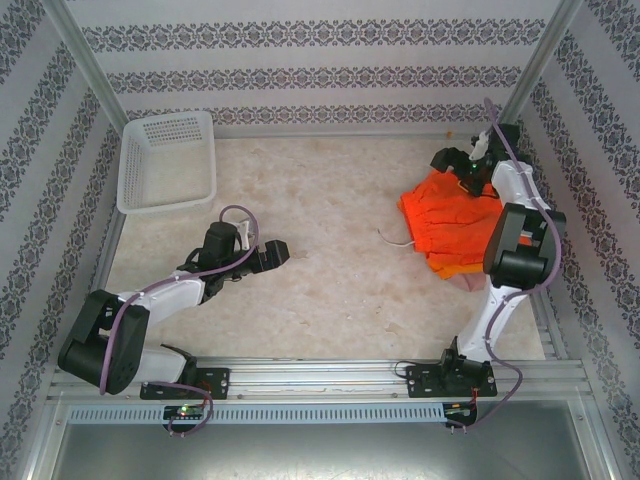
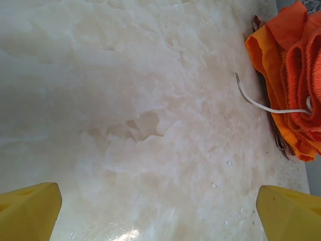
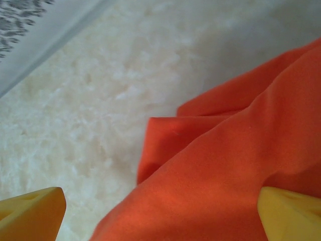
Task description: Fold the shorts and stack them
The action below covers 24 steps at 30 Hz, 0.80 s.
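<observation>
Shorts [image 1: 455,225] in bright orange wrinkled cloth lay heaped at 3 o'clock on your marbled beige table [image 1: 330,195], a white drawstring [image 1: 393,238] trailing toward 9 o'clock. Your right gripper [image 1: 466,168] sat at the heap's 12 o'clock edge, jaws spread wide, clasping nothing. Your left gripper [image 1: 281,253] hung over bare tabletop near 8 o'clock, jaws wide apart and empty. A white perforated plastic basket [image 1: 165,160] stood at 10 o'clock.

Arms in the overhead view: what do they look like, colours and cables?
The left arm and right arm have white links, black joints and a lilac cable looped alongside. The left end effector and right end effector have yellow fingers.
</observation>
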### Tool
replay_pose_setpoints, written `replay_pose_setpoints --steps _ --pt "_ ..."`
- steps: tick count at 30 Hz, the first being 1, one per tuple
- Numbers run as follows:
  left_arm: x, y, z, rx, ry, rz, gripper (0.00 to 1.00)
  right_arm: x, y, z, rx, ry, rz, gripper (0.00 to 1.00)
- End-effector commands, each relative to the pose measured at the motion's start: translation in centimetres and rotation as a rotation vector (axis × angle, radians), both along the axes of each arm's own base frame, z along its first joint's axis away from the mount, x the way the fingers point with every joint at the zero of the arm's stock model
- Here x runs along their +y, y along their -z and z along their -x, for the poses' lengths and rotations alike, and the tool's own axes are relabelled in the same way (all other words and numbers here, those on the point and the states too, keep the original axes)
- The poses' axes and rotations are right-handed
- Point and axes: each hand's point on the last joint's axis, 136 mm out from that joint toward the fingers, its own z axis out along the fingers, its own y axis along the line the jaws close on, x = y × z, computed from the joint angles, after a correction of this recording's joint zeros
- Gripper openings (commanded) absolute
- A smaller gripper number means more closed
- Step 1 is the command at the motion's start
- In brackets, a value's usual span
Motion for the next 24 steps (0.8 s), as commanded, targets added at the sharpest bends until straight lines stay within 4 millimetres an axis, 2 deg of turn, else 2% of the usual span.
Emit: replay_pose_setpoints --steps 1,4,7,9,12,14,17,20,22,24 --pt "0.7 0.0 0.0 -0.012 -0.013 -0.016 1.00 -1.4 0.5 -0.4 0.000 0.062 -0.026 0.98" --pt "0.7 0.1 0.1 -0.013 -0.013 -0.018 1.00 -2.0 1.1 -0.4 0.005 0.090 -0.059 0.98" --pt "0.7 0.1 0.1 -0.012 -0.012 -0.017 1.00 -2.0 -0.5 -0.5 -0.034 0.100 -0.096 0.98" --pt "0.7 0.0 0.0 -0.016 -0.013 -0.016 1.00 -1.7 -2.9 -0.5 -0.094 0.095 -0.104 0.98" --pt "0.7 -0.1 0.0 -0.021 -0.015 -0.015 1.00 -0.7 -7.9 0.4 -0.219 0.085 -0.122 0.98" --pt "0.8 -0.1 -0.1 -0.023 -0.018 -0.016 1.00 0.7 -11.3 1.5 -0.312 0.073 -0.137 0.98" --pt "0.8 -0.2 -0.2 -0.025 -0.019 -0.014 1.00 3.6 -14.9 3.4 -0.406 0.037 -0.166 0.98" --pt "0.7 -0.3 -0.3 -0.025 -0.017 -0.007 1.00 7.1 -15.6 5.3 -0.428 -0.019 -0.185 0.98" --pt "0.6 -0.4 -0.3 -0.025 -0.017 -0.005 1.00 9.0 -14.9 6.4 -0.420 -0.044 -0.206 0.98" --pt "0.7 -0.5 -0.3 -0.027 -0.017 -0.004 1.00 10.1 -13.6 7.5 -0.403 -0.045 -0.229 0.98"
